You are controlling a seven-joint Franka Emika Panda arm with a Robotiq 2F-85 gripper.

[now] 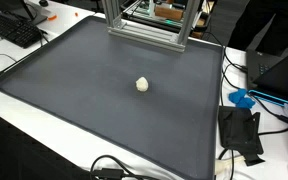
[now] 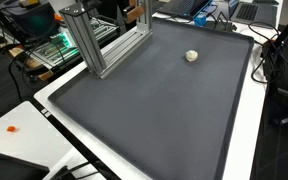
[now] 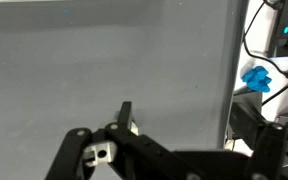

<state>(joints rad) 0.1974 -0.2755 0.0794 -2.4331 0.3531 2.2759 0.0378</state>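
A small cream-white ball-like object (image 1: 142, 84) lies alone on the large dark grey mat (image 1: 84, 90), and it shows in both exterior views (image 2: 191, 56). The arm and gripper do not show in either exterior view. In the wrist view my gripper (image 3: 204, 125) hangs over the mat (image 3: 104, 50) with its two black fingers spread wide and nothing between them. A sliver of the cream object (image 3: 133, 127) peeks out just behind the left finger, mostly hidden by it.
An aluminium frame (image 1: 149, 25) (image 2: 99, 45) stands at one edge of the mat. A blue object (image 1: 241, 98) (image 3: 256, 78), a black device (image 1: 241, 133) and cables lie off the mat's side. A keyboard (image 1: 14, 30) sits on the white table.
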